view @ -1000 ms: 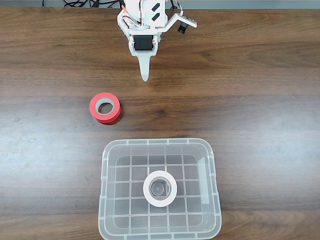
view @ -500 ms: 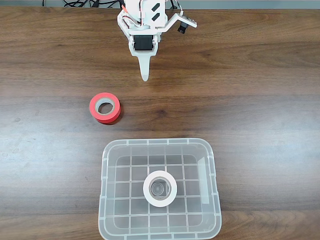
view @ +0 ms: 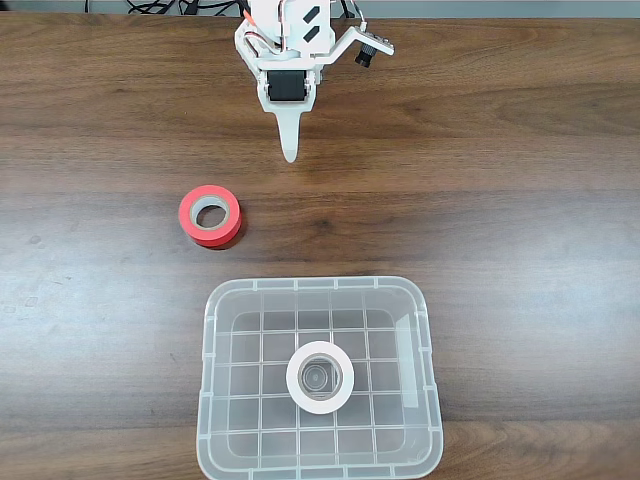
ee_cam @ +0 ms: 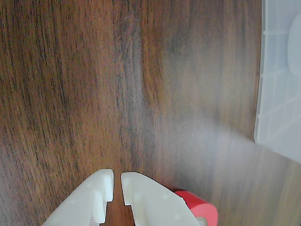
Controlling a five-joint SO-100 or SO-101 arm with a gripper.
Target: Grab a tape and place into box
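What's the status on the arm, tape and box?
Gripper near shut, empty, parked over bare wood table. Small white tape roll lying flat inside clear plastic box. Red-orange tape roll on table outside box, nothing obstructing.

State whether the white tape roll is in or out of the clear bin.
In. The white tape roll lies flat on the clear bin's grid-patterned bottom, inside its rim.

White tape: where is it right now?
In the fixed view the white tape lies flat inside the box, near the middle of its floor, below and right of the red roll.
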